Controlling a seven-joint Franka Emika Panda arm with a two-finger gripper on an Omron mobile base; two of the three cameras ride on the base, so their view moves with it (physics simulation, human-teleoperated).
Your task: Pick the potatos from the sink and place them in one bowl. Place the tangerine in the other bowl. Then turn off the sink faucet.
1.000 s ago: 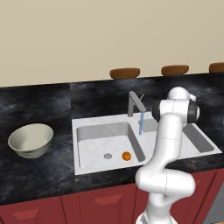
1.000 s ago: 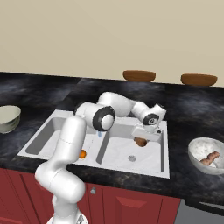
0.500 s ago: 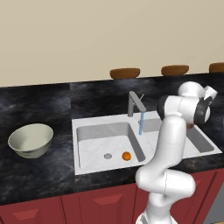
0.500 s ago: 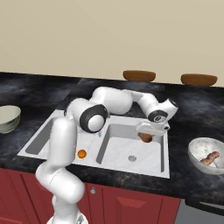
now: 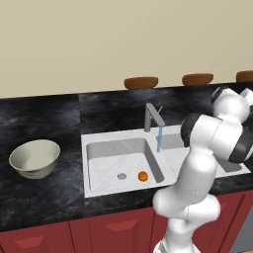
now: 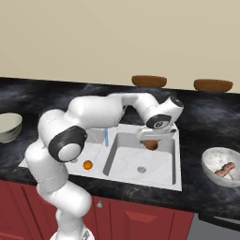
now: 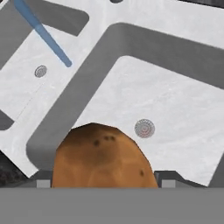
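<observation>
A rounded, speckled brown potato (image 7: 103, 158) hangs above the right basin of the white rectangular double-basin sink (image 6: 145, 165), clear of its floor and of the small grey drain. A second, reddish-brown potato (image 6: 224, 169) lies in the pale speckled bowl (image 6: 212, 158) on the dark counter, right of the sink. The small bright orange tangerine (image 5: 143, 176) rests on the left basin's floor, just beside that basin's own drain. The pale cream-green glossy bowl (image 5: 34, 157) stands upright, left of the sink. The grey metal faucet (image 5: 152, 116) pours a thin blue stream.
</observation>
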